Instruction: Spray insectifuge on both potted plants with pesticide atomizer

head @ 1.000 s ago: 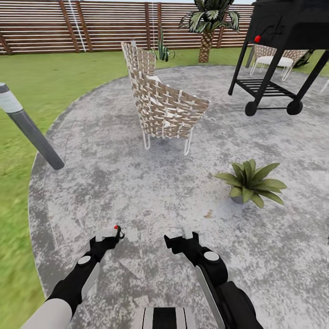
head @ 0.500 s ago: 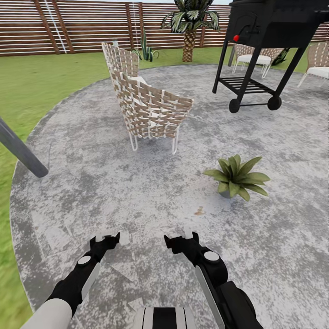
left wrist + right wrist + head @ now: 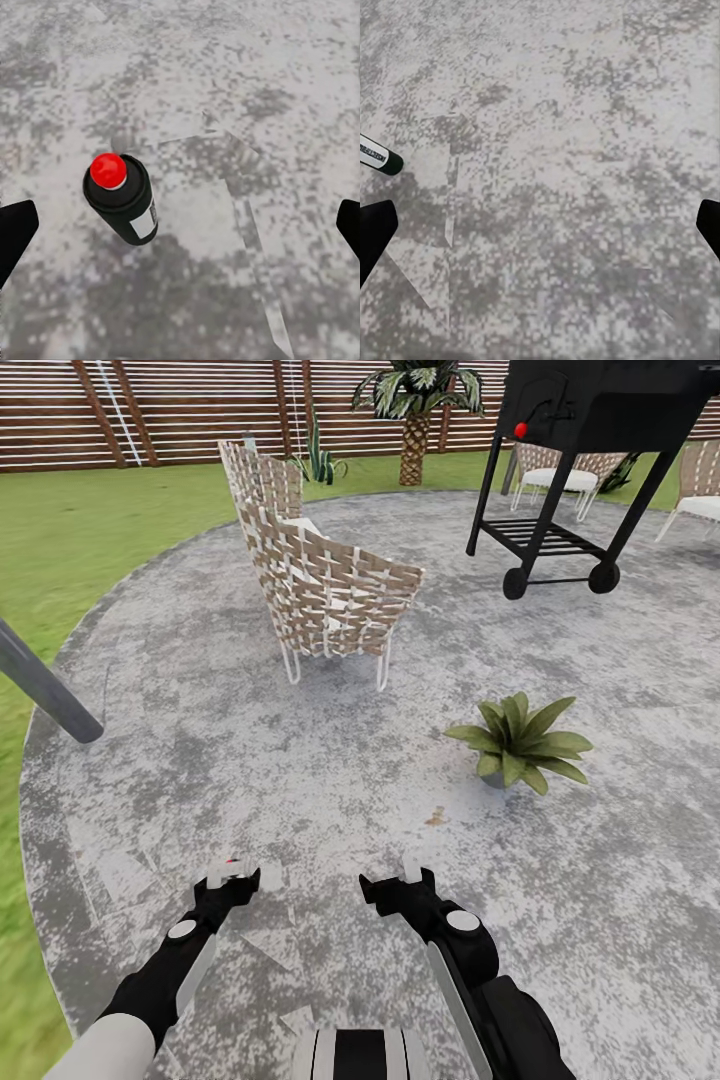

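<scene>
- The atomizer [image 3: 122, 198] stands on the paving [image 3: 300, 780], seen from above in the left wrist view: a round black neck capped by a glossy red button, with a slice of white label on the side of its dark body.
- In the right wrist view its base end [image 3: 379, 157] pokes in at the frame edge, dark green with the white label.
- It sits just under the left gripper [image 3: 230, 880], between the widely spread fingers [image 3: 15, 232], touching neither; in the head view only a red speck shows above that gripper.
- The right gripper [image 3: 395, 885] is also spread wide, its black fingertips [image 3: 373, 225] at opposite frame edges over bare paving.
- Both arms reach forward and low, black forearms angled inward, grippers side by side and apart.
- One plant [image 3: 520, 740], a low rosette of broad pointed green leaves in a barely visible grey pot, sits ahead to the right.
- The paving is a mottled grey round slab ringed by lawn [image 3: 90, 520].
- Beyond stand a woven wicker chair [image 3: 320, 585] on thin white legs, a black wheeled grill [image 3: 590, 450], a palm [image 3: 415, 400] and a brown slatted fence [image 3: 200, 405].
</scene>
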`<state>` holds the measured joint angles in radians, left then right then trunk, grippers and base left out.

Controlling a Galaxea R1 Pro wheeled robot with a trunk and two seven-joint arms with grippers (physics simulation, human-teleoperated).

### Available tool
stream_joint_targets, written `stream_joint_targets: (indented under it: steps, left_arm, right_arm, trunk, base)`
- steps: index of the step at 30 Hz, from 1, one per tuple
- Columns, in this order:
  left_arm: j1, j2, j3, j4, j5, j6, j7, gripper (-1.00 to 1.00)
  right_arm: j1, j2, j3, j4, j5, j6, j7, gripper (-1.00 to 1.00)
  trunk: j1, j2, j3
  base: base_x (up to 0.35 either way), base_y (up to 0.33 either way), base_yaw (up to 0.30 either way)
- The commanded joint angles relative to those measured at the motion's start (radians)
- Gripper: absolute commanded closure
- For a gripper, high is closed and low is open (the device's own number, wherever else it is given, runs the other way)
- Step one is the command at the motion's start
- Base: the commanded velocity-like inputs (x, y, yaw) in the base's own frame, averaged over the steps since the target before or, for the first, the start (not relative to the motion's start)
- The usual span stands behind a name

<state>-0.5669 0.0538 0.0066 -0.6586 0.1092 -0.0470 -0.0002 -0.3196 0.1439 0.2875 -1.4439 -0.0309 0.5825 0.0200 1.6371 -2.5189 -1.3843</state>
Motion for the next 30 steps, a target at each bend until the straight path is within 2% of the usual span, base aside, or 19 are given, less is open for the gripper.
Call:
stream_joint_targets:
  steps: [1, 8, 17, 30]
  left_arm:
    - [0.000, 0.001, -0.001, 0.001, 0.010, -0.003, 0.000, -1.00]
    - [0.001, 0.003, -0.001, 0.001, 0.010, -0.003, 0.002, -1.00]
    - [0.001, 0.003, 0.001, 0.001, 0.010, -0.002, 0.002, -1.00]
    - [0.001, 0.004, 0.000, 0.001, 0.009, -0.003, 0.002, -1.00]
  right_arm:
    - [0.000, 0.000, -0.001, -0.001, -0.003, 0.005, 0.001, -1.00]
    - [0.000, 0.000, -0.001, -0.001, -0.003, 0.005, 0.001, -1.00]
    - [0.000, 0.000, -0.001, -0.001, -0.003, 0.005, 0.001, -1.00]
    - [-0.001, -0.001, -0.001, -0.001, -0.003, 0.005, 0.001, -1.00]
  trunk:
    - [0.000, 0.000, -0.001]
    - [0.000, 0.000, -0.001]
    - [0.000, 0.000, -0.001]
    - [0.000, 0.000, -0.004]
  base:
    - [0.000, 0.000, 0.000]
    - [0.000, 0.016, 0.000]
    - [0.000, 0.162, 0.000]
    - [0.000, 0.019, 0.000]
